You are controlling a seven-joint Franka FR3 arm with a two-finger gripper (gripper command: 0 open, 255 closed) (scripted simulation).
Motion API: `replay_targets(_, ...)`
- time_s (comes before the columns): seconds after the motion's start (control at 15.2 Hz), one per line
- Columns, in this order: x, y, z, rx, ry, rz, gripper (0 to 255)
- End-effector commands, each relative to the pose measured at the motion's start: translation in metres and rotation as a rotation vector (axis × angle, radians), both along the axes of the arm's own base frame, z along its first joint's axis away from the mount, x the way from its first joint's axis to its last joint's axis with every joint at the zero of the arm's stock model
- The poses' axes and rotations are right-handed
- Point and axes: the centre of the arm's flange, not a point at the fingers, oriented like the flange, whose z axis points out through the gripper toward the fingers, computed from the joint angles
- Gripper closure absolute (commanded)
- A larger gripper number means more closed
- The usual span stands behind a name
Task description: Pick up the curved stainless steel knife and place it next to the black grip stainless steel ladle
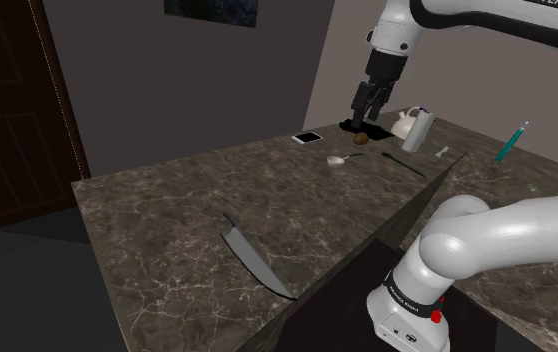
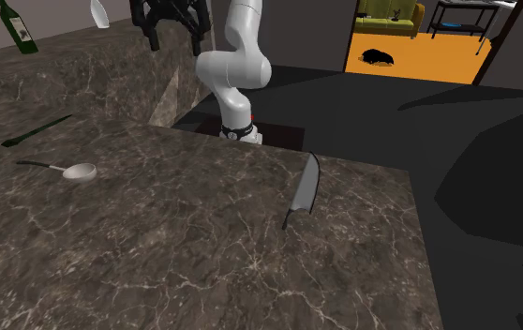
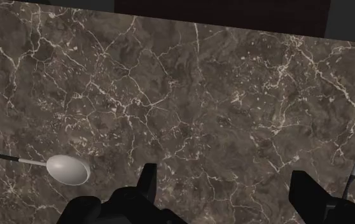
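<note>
The curved knife [image 1: 253, 256] lies flat on the dark marble counter [image 1: 177, 210], close to its front edge; its grey blade [image 2: 304, 187] points toward the robot's stand. Far from it, the ladle [image 1: 341, 158] rests with a pale bowl [image 2: 79, 172] and a thin dark handle. My gripper [image 1: 364, 108] hangs high above the counter, between the ladle and the knife. Its fingers [image 3: 147, 182] stand open with only bare marble between them. The ladle bowl [image 3: 69, 168] lies off to one side of the open gripper [image 3: 227, 191].
Beyond the ladle lie a phone [image 1: 308, 137], a small brown object [image 1: 361, 139], a white jug [image 1: 404, 121] and a white cylinder [image 1: 420, 130]. A dark slim utensil [image 2: 37, 130] lies near the ladle. A green bottle [image 2: 18, 26] stands on the second counter.
</note>
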Motion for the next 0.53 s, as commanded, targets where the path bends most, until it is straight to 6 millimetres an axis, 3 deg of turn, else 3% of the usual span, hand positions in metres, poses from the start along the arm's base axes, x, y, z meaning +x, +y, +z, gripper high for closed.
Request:
replay_targets(0.0, 0.0, 0.0, 0.0, 0.0, 0.0, 0.0, 0)
replay_targets(0.46, 0.006, 0.07, -0.058, 0.011, 0.0, -0.014, 0)
